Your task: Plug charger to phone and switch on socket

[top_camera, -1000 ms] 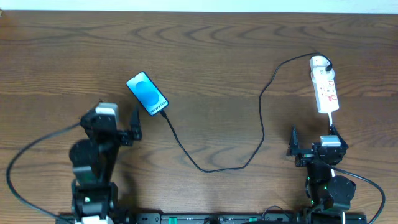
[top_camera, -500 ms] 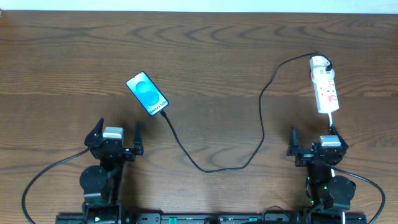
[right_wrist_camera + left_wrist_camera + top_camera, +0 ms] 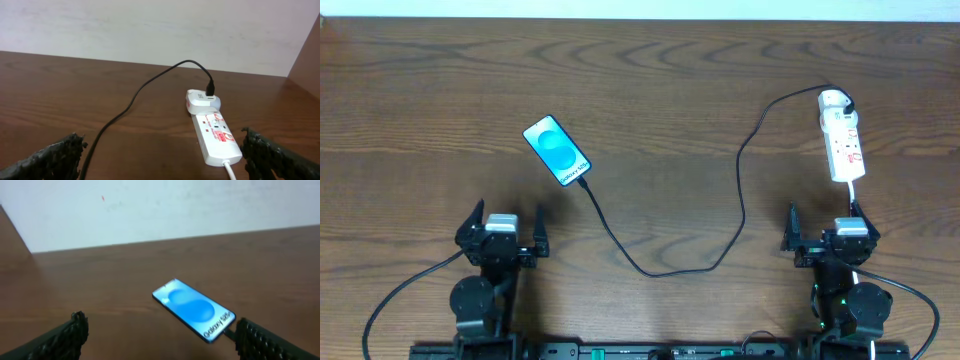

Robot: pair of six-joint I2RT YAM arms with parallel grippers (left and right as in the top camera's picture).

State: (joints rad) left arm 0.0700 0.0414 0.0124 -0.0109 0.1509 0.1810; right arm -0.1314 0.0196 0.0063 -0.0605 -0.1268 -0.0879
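The phone (image 3: 557, 151) lies flat at centre-left, its blue screen up, also seen in the left wrist view (image 3: 194, 309). The charger cable (image 3: 650, 270) loops from the phone's near end across the table to a white adapter on the far end of the socket (image 3: 842, 137). Its small black plug (image 3: 229, 331) sits against the phone's near edge. My left gripper (image 3: 507, 217) stands open and empty, short of the phone, with wide-spread fingers (image 3: 65, 337). My right gripper (image 3: 823, 217) is open just in front of the socket (image 3: 214, 132), touching nothing.
The strip's white cord (image 3: 231, 171) runs back between the right fingers toward the arm base. A pale wall rises behind the table's far edge (image 3: 640, 19). Each arm's own black cable (image 3: 390, 300) trails near the front edge.
The left arm has drawn back toward the front edge and straightened, its gripper still open. The right arm, phone, cable and socket have not moved.
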